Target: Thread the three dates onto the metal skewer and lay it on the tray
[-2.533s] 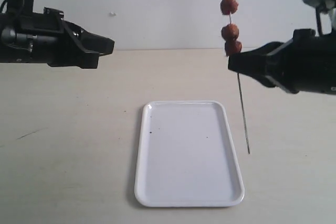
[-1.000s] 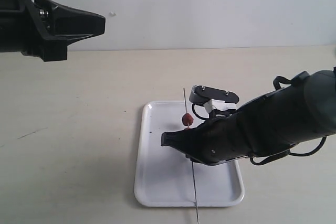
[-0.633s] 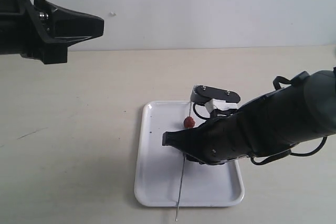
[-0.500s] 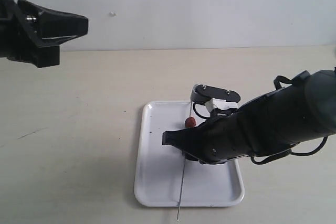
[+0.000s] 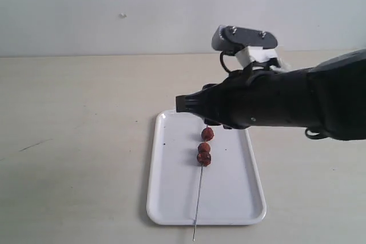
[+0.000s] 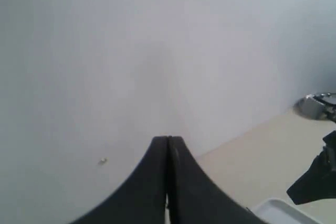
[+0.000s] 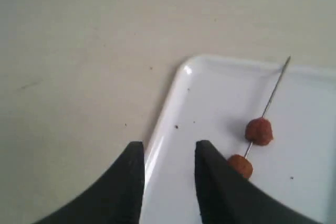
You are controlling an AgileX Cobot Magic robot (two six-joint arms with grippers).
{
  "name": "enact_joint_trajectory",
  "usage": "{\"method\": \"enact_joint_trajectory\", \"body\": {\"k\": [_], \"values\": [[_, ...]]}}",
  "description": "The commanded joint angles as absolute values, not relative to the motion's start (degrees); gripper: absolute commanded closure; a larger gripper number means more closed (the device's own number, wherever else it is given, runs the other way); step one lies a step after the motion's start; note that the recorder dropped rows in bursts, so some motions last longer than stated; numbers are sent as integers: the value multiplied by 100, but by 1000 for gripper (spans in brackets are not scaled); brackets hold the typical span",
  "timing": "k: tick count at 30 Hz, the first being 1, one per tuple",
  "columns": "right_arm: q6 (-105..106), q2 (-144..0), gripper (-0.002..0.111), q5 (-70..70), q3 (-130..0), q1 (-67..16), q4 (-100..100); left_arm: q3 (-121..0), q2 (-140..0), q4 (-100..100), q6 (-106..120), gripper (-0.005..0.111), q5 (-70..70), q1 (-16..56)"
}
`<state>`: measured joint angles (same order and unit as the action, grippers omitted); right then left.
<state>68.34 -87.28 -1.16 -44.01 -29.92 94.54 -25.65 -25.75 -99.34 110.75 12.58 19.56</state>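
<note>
The metal skewer [image 5: 198, 198] lies lengthwise on the white tray [image 5: 157, 195], its near tip poking past the front rim. All three dates [image 5: 204, 147] sit on it, close together near the far half. My right gripper [image 5: 180, 104] hovers open above the tray's far side, holding nothing. In the right wrist view the gripper [image 7: 169, 148] frames the tray [image 7: 210, 108] rim, with two dates [image 7: 259, 130] and the skewer [image 7: 273, 90] off to one side. My left gripper [image 6: 168, 140] is shut and empty, facing the wall; it is outside the exterior view.
A beige tabletop [image 5: 74, 141] surrounds the tray, with a plain white wall [image 5: 114, 4] behind it. The right arm's black body [image 5: 297, 104] and its wrist camera [image 5: 246, 41] hang over the table to the right of the tray.
My right gripper has let go of the skewer and lifted up and back; the skewer with all three dates now lies on the tray. The left arm has left the exterior view.
</note>
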Motion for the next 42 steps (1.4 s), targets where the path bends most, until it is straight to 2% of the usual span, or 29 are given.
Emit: {"method": "enact_joint_trajectory", "body": {"k": [1, 5, 9, 13, 18, 23, 30, 39, 42], "values": [[7217, -7509, 76, 400, -3996, -3003, 9385, -1877, -1155, -9995, 10721, 107, 856, 1937], [7744, -6052, 85, 588, -3491, -3003, 9385, -1320, -129, -9995, 10601, 107, 762, 1937], [7836, -4624, 90, 564, -2957, -3003, 9385, -861, 0, -9995, 10538, 107, 590, 1937], [8153, -3631, 91, 554, -2539, -3003, 9189, -648, 0, -9995, 10573, 107, 537, 1937], [8193, -1697, 91, 589, -2040, -3003, 9141, -569, 0, -9995, 10574, 107, 559, 1937], [8193, -954, 91, 589, -2040, -3003, 9141, -569, 0, -9995, 10574, 107, 559, 1937], [8700, -699, 91, 925, -1993, -2923, 8958, -571, 0, -9995, 10574, 107, 564, 1937], [8399, -422, 91, 916, -823, -544, 9011, -571, 0, -9995, 10584, 107, 563, 1937], [8196, -385, 91, 916, -578, 10, 9015, -571, 0, -9995, 10584, 107, 563, 1937]]}}
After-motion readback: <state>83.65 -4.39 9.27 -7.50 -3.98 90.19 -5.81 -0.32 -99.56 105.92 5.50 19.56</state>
